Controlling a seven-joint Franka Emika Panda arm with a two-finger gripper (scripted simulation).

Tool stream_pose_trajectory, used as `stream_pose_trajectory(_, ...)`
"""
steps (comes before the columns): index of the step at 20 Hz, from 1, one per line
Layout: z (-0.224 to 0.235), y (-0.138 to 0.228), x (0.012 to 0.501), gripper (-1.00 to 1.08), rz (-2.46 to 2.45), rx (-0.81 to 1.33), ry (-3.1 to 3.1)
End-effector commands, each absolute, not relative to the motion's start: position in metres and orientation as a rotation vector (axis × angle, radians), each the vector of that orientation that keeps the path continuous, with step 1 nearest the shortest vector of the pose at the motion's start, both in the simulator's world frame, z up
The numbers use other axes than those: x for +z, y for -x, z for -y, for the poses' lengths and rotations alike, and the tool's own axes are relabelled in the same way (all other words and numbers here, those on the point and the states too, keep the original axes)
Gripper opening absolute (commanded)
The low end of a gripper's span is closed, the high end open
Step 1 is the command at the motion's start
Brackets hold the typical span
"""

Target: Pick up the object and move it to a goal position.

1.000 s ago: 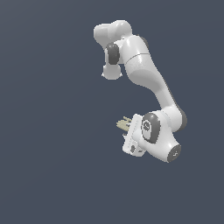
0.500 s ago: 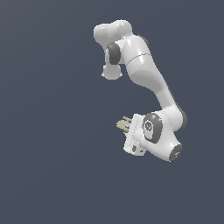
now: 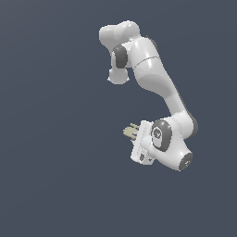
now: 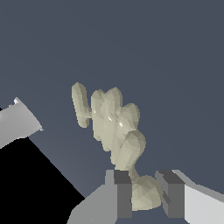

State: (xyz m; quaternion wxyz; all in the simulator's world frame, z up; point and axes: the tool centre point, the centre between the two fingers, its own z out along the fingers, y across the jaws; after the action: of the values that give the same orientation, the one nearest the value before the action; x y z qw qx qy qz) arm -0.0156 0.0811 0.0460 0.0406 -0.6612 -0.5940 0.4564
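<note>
With the pincer (image 4: pixel 146 199) pinching the base of the object (image 4: pixel 111 124), which juts from the arm's hand toward the exterior view's left, clear of any surface, carry it smoothly to the goal, keeping grip pressure constant and avoiding sudden wrist rotation

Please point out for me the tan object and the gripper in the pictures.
tan object (image 4: pixel 114 127): wrist view, on its ridged middle.
gripper (image 4: pixel 146 199): wrist view, midway between the two grey fingertips, shut on the tan object's lower end.

Bare simulator void; flat slate-grey backdrop (image 3: pixel 51 139) everywhere.
</note>
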Motion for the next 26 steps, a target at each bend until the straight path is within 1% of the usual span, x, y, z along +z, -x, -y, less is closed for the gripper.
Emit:
stream_pose_trajectory(1,-0.081,0.015,0.046,-1.00,1.822,1.396,2.027)
stream_pose_trajectory(14,-0.094,0.008,0.063,-1.00,1.909,1.318,2.081)
stream_pose_trajectory(26,-0.123,-0.002,0.106,-1.00,2.117,1.103,2.203)
